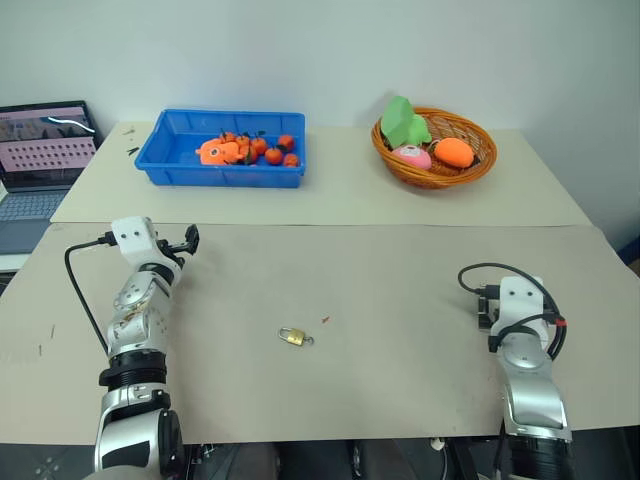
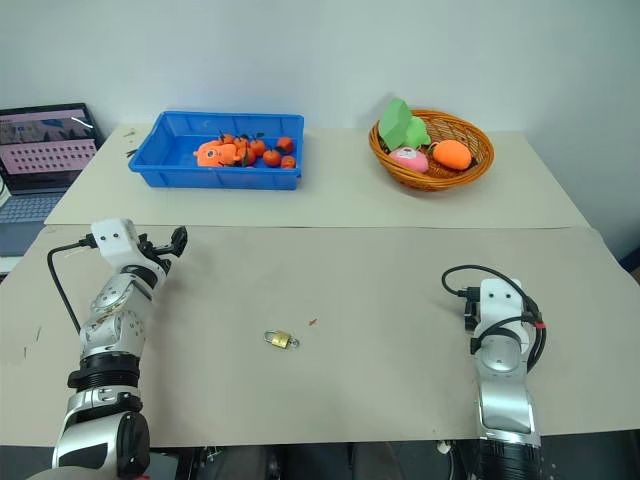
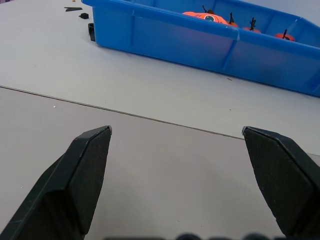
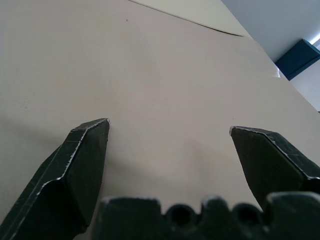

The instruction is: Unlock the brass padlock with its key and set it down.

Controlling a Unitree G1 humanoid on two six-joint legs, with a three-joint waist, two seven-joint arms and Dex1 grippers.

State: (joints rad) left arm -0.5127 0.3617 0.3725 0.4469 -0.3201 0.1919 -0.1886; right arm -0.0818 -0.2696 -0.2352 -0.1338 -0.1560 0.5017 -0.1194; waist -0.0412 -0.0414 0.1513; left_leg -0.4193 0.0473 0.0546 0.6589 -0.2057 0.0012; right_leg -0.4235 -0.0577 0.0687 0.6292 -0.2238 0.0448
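Beige worktop (image 1: pixel 400 290), and one small brass padlock with a silver shackle (image 1: pixel 292 337) lies flat near the middle of the front board, long axis roughly side to side. Key's too small to make out. Left gripper (image 1: pixel 190 238) looks a bit nearer than the right gripper (image 4: pixel 167 132); both wide open, empty, well apart from it.
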